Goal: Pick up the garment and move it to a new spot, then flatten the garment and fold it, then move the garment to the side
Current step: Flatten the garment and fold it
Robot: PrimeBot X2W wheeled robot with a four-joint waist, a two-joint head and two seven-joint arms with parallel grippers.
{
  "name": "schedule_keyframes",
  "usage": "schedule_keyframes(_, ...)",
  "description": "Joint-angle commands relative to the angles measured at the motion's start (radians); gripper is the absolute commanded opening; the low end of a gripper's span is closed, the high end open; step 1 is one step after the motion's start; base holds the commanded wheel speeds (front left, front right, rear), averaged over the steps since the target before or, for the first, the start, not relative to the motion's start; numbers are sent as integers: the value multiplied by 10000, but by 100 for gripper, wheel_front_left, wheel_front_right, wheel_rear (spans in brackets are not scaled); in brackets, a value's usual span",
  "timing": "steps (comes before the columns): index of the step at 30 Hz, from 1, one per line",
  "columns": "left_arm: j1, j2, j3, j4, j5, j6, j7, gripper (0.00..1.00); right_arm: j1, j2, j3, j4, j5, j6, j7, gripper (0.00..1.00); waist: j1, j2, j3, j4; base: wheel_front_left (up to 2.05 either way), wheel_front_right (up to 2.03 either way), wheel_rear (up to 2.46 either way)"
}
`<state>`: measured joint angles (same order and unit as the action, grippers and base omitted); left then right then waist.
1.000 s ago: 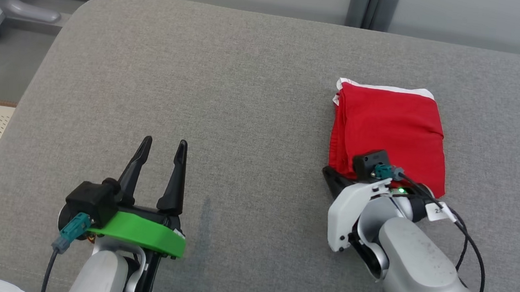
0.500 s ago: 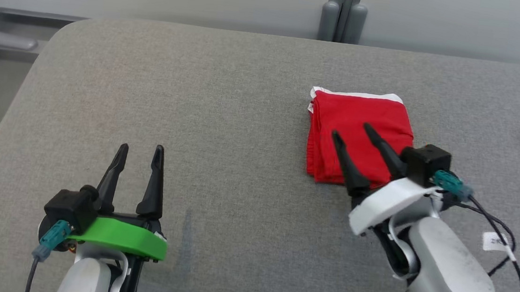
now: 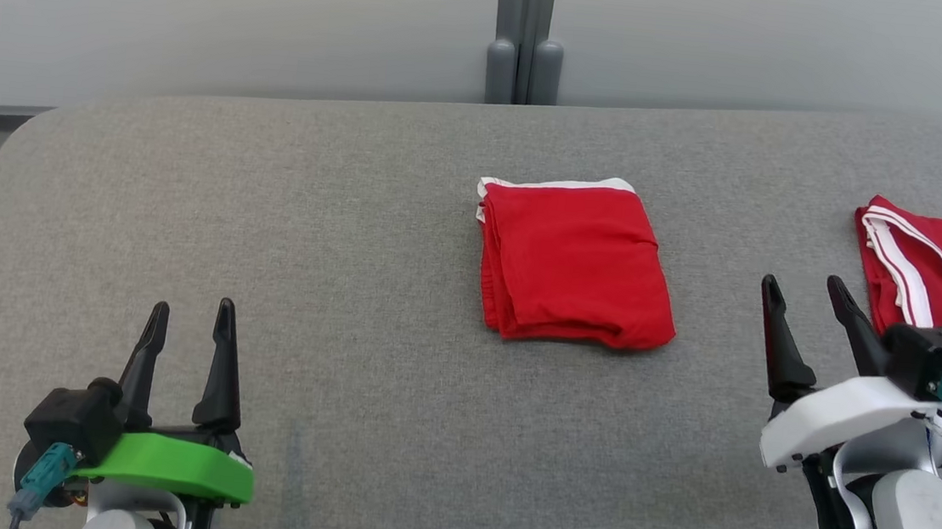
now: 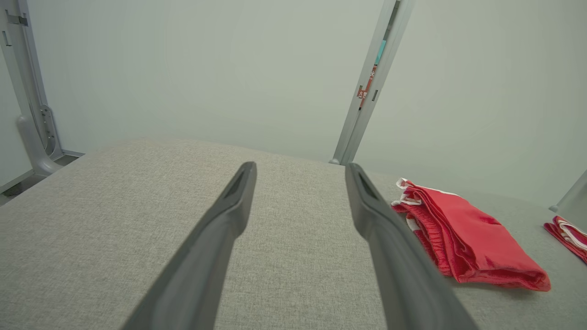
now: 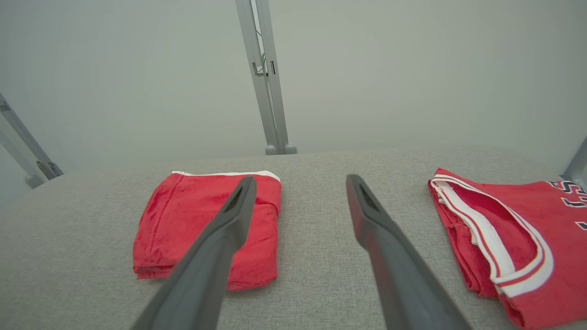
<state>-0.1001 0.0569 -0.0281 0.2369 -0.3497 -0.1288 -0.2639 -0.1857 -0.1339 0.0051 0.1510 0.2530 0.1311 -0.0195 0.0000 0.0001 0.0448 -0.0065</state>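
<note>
The folded red garment (image 3: pixel 573 265) lay flat on the grey cushion (image 3: pixel 312 225), off to the left of my right hand (image 3: pixel 802 283) and clear of it. A second ago that hand was shut, down on the garment's near edge. It had since let go and drawn back, fingers spread wide, holding and touching nothing. I judged the fold and the move aside done. My left hand (image 3: pixel 193 306) sat open and empty, well to the garment's left. A red jersey (image 3: pixel 939 280) lay just right of the right hand.
</note>
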Motion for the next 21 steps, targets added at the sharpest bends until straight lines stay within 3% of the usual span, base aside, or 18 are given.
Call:
schedule_keyframes(1,253,37,75,7,124,-20,1,100,213,-143,-17,-71,-122,-10,22,100,0,-1,-269,-250,0,0,0)
schedule_keyframes(7,443,11,127,103,234,-20,1,100,548,-561,-40,110,-247,-10,-165,100,0,-1,-491,-333,0,0,0)
schedule_keyframes(21,201,-20,378,765,338,19,1,100,504,-657,269,675,128,-10,-282,100,0,-1,-640,-308,0,0,0)
